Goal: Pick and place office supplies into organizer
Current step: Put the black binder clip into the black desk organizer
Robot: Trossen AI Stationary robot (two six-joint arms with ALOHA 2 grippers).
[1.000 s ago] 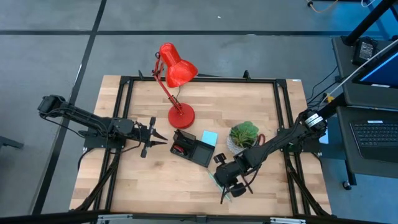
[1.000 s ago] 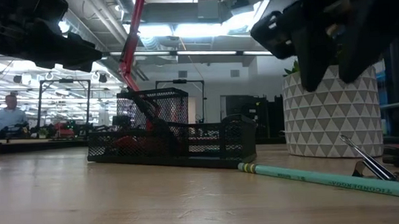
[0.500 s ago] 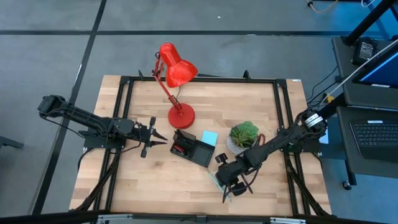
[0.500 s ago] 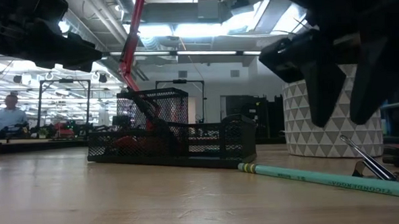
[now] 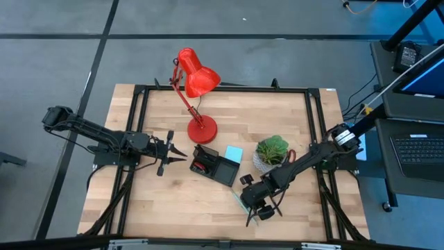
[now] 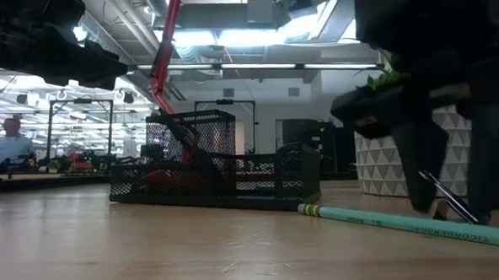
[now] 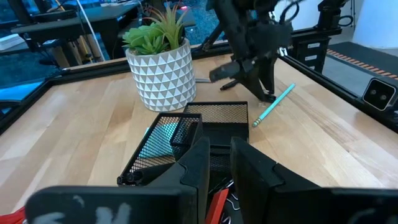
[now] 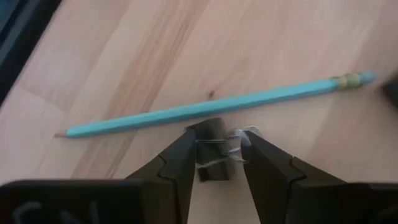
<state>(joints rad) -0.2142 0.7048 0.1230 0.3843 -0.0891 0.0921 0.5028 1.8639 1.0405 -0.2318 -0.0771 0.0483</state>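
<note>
Right tool [image 8: 219, 152] low over the tabletop [image 5: 166, 208] near its front edge, fingers [image 8: 180, 155] spread either side of a small black binder clip [image 8: 211, 158]; clip sits in the gap on the wood, contact with the pads can't be told. Teal pencil [image 8: 211, 109] lies just beside the clip, flat, eraser end toward the organizer [image 5: 216, 167]. In the high view the right tool [image 5: 255, 201] sits between the organizer and the front rail, plant pot [image 5: 270, 153] close beside the arm, so that side is tight. Open wood to the front-left of the organizer. Organizer near mid-tabletop, black mesh, a small red-and-black object [image 5: 200, 165] inside its left part; light blue sticky pad [image 5: 234, 153] touching or just beside its far corner. Left tool [image 5: 170, 154] hovers left of the organizer, fingers [image 7: 199, 163] nearly pressed together, holding nothing visible. Red lamp [image 5: 198, 90] farther back, base just behind the organizer.
</note>
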